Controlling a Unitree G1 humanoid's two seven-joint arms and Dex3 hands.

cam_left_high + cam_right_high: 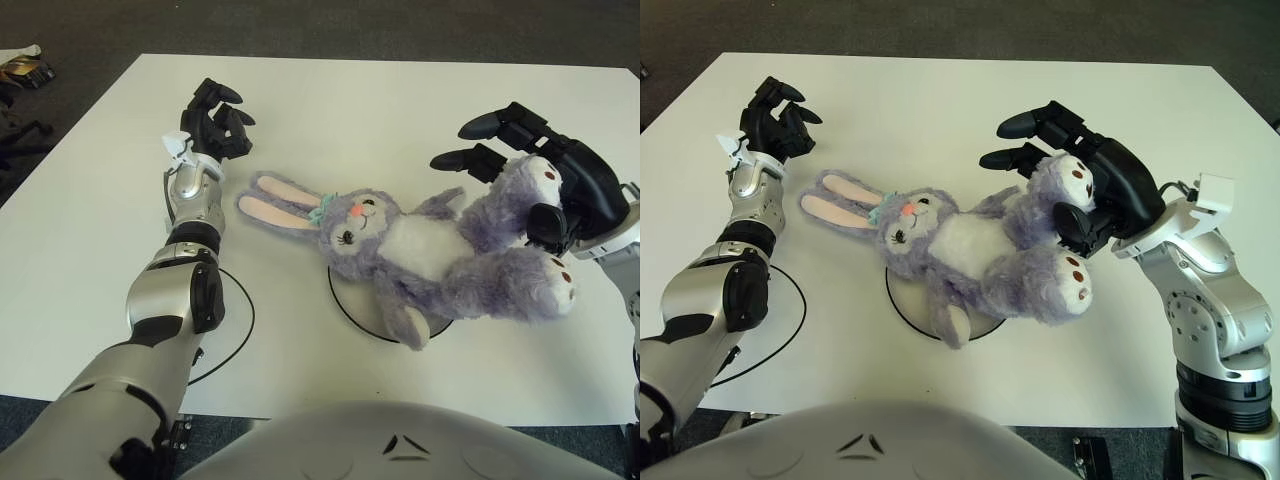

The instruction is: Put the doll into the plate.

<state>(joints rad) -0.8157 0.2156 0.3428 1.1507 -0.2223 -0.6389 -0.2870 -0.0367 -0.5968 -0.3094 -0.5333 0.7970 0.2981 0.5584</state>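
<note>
A purple plush bunny doll lies on its back across a white plate with a dark rim. Its body covers most of the plate; its ears point left and its legs right, onto the table. My right hand is at the doll's upper leg. The leg lies against the palm, the fingers are spread past the foot, and the thumb sits between the two legs. The fingers are not closed around the leg. My left hand shows to the left of the doll's ears, curled and empty.
The white table runs to its far edge with dark floor beyond. A thin black ring lies on the table by my left forearm. Small objects sit off the table at the far left.
</note>
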